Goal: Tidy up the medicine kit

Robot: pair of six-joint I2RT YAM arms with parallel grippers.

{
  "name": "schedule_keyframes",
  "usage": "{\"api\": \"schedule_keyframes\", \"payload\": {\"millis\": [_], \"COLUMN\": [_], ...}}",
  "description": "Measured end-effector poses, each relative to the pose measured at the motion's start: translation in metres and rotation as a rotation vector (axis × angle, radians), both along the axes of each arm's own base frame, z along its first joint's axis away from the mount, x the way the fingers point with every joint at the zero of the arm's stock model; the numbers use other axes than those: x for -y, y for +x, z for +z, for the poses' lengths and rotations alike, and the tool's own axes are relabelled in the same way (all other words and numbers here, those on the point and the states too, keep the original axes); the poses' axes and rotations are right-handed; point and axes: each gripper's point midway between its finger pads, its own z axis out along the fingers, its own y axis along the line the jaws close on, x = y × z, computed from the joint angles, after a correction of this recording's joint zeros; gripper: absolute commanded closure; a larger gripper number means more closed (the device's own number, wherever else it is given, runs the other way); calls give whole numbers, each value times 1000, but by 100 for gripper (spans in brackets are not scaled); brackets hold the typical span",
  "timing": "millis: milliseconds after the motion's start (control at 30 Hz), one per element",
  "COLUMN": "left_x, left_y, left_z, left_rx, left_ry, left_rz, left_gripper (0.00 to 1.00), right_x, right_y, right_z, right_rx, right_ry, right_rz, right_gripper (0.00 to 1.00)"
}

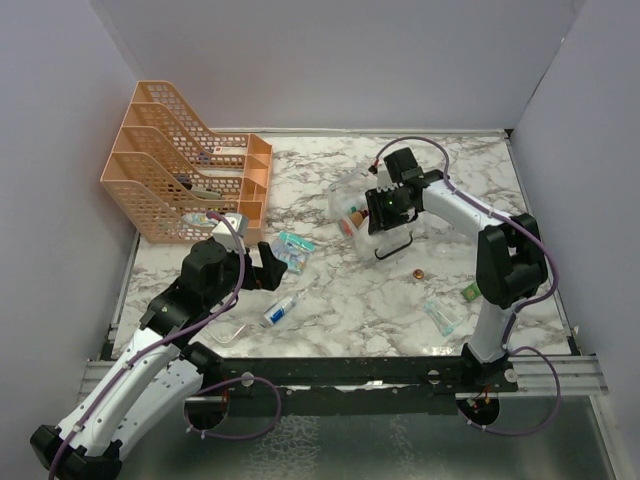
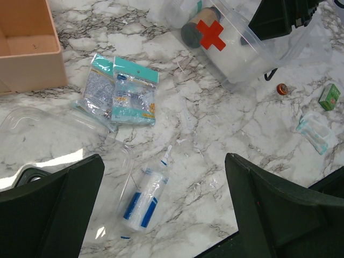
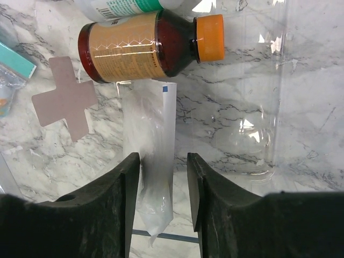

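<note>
Desk [image 1: 390, 300]: white marble pattern, grey veins.
Walls [image 1: 350, 60]: plain pale grey, three sides.
Kit [image 1: 348, 192]: on desk, 1 o'clock of centre.
Rack [image 1: 180, 170]: 10 o'clock corner.
Left fingers [image 2: 59, 209]: wide apart, empty.
Right fingers [image 3: 107, 215]: apart, straddling clear packet [image 3: 153, 161].

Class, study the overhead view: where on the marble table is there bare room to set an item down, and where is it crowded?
Free: the far strip between the orange rack and the medicine kit; the near middle between the small bottle and clear packet. Crowded: around the kit.

Overhead, two wrist close-ups, shared medicine kit [image 1: 345, 200]
</note>
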Motion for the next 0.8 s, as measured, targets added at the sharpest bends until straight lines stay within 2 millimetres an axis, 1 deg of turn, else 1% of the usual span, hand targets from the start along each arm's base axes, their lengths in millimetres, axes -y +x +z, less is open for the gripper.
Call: {"api": "schedule_keyframes", "payload": {"millis": [67,200,300,433,500,600,733,800], "left_x": [0,0,0,0,0,0,0,0], "left_y": [0,0,0,0,0,1,1,1], "left_z": [0,0,0,-1,-1,-2,-2,-2], "left_rx": [0,0,0,-2,-4,-6,-6,-7], "left_ry": [0,0,0,2,3,4,5,5], "left_rz": [0,0,0,1,1,1,1,1], "left_gripper": [1,1,1,1,1,1,1,1], "right_x": [0,1,1,1,2,2,-1,-4], "right_y": [0,1,3,5,6,7,6,5], "right_z": [0,-1,-1,-1,1,11,29,34], "right_rx": [5,18,31,63,81,122,180,195], "right_ry": [-8,-28,-45,-88,-109,-136,-150,-149], "right_rz": [3,8,4,-4,-9,-19,-26,-27], "right_gripper": [52,46,44,44,45,48,57,61]}}
